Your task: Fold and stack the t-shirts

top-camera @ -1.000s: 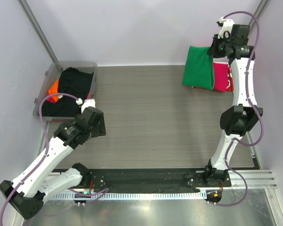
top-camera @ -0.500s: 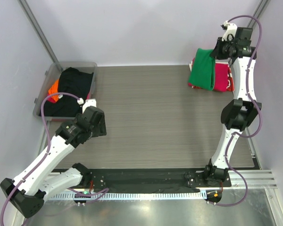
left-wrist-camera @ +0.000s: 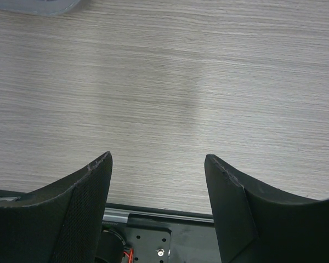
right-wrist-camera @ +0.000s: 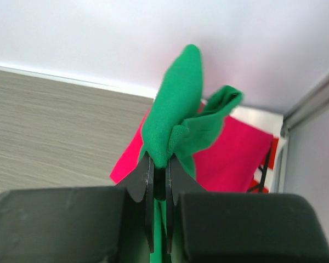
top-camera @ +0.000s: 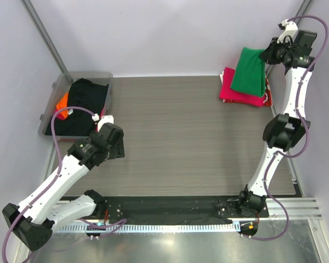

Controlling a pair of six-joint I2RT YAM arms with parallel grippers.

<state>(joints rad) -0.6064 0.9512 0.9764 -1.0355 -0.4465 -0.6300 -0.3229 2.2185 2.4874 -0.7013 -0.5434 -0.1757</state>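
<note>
My right gripper [top-camera: 270,55] is shut on the folded bright green t-shirt [top-camera: 250,72] and holds it up at the far right of the table; the cloth bunches between the jaws in the right wrist view [right-wrist-camera: 178,118]. The green shirt hangs over the magenta-pink t-shirt [top-camera: 234,91], which lies flat on the table and also shows in the right wrist view [right-wrist-camera: 230,159]. A black t-shirt [top-camera: 82,104] and an orange one [top-camera: 62,102] lie in the clear plastic tub [top-camera: 57,90] at far left. My left gripper [left-wrist-camera: 158,164] is open and empty over bare table near the tub.
The grey wood-grain table top [top-camera: 170,131] spreads between the arms. A black base rail [top-camera: 170,207] runs along the near edge. White walls stand behind the table. A red and white object [top-camera: 268,94] lies at the far right edge, under the pink shirt.
My right gripper has moved right and back with the green shirt, carrying it from beside the pink shirt to above it. The left arm has barely moved.
</note>
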